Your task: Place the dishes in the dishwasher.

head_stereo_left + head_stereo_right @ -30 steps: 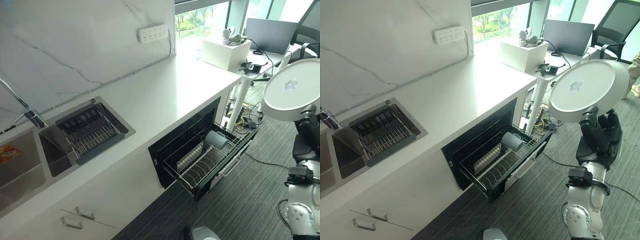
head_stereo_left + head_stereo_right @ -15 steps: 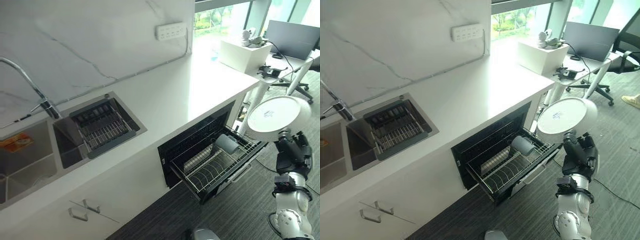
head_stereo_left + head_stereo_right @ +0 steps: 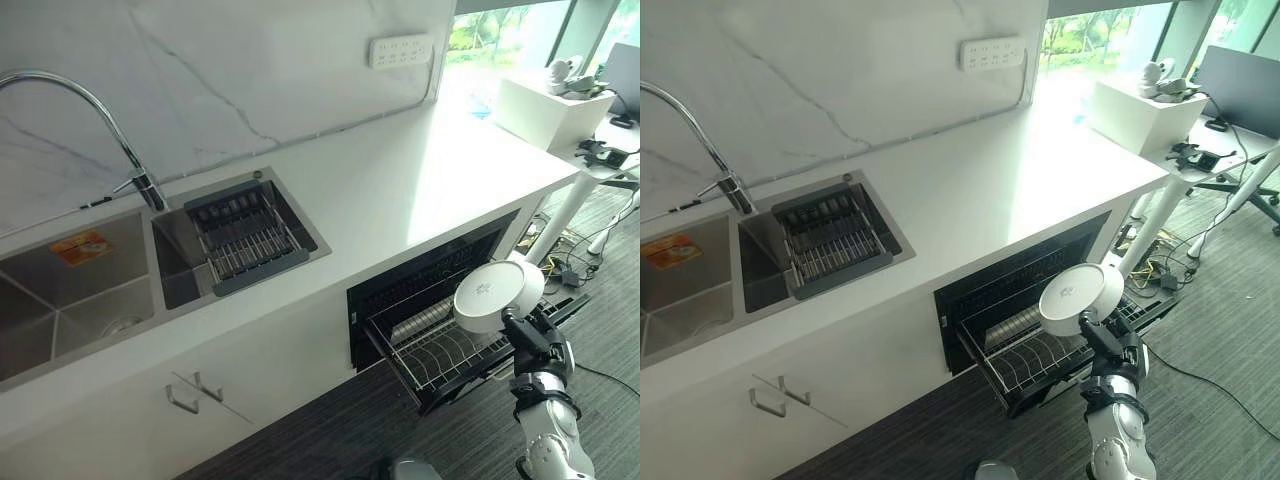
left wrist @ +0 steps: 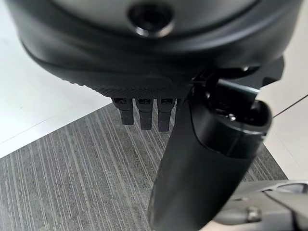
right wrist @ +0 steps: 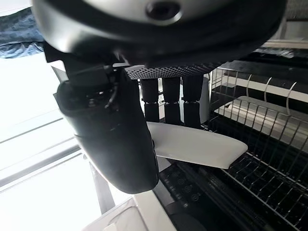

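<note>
We are bringing the round white plate (image 3: pixel 497 296), clasped in our right hand (image 3: pixel 535 340), down over the pulled-out wire dishwasher rack (image 3: pixel 440 352), nearing placement.

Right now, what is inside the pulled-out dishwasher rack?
The rack shows bare wire tines along its near part. The white plate, pinched by the right hand, hangs over its far end and covers whatever sits there.

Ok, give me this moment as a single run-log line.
right hand: shut on white plate | plate: held over pulled-out dishwasher rack, not racked | left hand: idle over carpet, holds nothing
</note>
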